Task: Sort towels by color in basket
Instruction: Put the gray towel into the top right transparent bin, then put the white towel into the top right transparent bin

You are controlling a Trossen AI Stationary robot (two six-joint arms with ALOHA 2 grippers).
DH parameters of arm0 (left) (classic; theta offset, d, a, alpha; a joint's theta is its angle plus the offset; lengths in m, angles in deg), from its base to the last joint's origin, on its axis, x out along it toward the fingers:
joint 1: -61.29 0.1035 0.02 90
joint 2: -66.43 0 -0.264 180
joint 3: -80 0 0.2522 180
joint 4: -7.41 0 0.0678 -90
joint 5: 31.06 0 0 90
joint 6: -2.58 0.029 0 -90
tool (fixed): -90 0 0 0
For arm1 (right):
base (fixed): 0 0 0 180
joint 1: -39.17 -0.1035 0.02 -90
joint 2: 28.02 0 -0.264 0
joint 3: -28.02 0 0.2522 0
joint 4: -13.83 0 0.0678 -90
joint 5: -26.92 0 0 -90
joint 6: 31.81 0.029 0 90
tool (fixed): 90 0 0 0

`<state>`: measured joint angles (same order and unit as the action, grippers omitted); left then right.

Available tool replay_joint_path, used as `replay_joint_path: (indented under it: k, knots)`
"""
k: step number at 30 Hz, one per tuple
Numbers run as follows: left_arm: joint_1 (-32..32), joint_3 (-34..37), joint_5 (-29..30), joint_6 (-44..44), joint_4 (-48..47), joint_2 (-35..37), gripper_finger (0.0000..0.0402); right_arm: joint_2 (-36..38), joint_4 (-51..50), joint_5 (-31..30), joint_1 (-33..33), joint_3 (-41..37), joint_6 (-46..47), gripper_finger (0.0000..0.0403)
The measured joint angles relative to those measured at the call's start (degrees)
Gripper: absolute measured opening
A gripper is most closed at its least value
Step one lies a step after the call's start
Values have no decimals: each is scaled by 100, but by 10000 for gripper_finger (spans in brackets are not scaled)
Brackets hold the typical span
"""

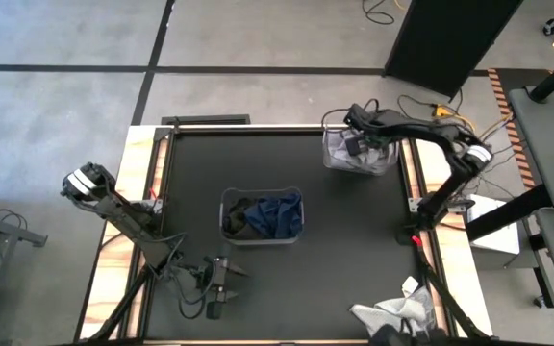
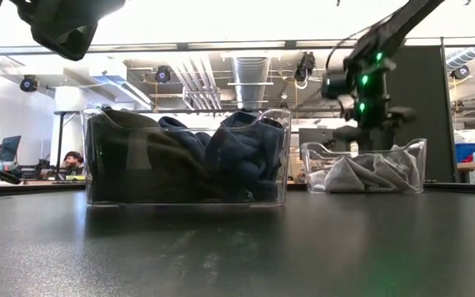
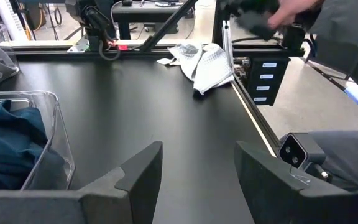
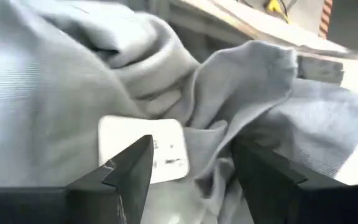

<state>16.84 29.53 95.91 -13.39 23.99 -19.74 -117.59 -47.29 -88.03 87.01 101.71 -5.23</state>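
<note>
1. The right gripper (image 1: 354,146) hangs over the clear bin (image 1: 327,154) at the table's (image 1: 354,259) far right corner, its fingers (image 4: 129,165) spread apart just above the light grey towels (image 4: 61,93); a white tag (image 4: 145,149) shows between them, and nothing is gripped.
2. That bin holds only light grey towels (image 2: 361,175), crumpled low inside it.
3. A second clear bin (image 1: 225,207) sits near the table's middle and holds a navy blue towel (image 1: 279,215) beside a black towel (image 1: 241,217).
4. Another light grey towel (image 1: 397,309) lies loose at the table's near right corner.
5. The left gripper (image 1: 221,285) waits near the table's near edge, left of centre, its fingers (image 3: 138,171) open and empty.
</note>
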Motion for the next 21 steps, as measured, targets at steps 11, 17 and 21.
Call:
replay_joint_path:
  k: [11,17,21]
  knots:
    - [0,-2,4,-2,33,0,184,1979,-183,-70,-2245,-414,743,212]
    - [0,-11,3,-2,202,0,184,2351,-150,-48,-4807,-1024,1920,212]
    - [1,-11,1,4,231,0,184,2100,-141,-50,-6505,-1332,3200,212]
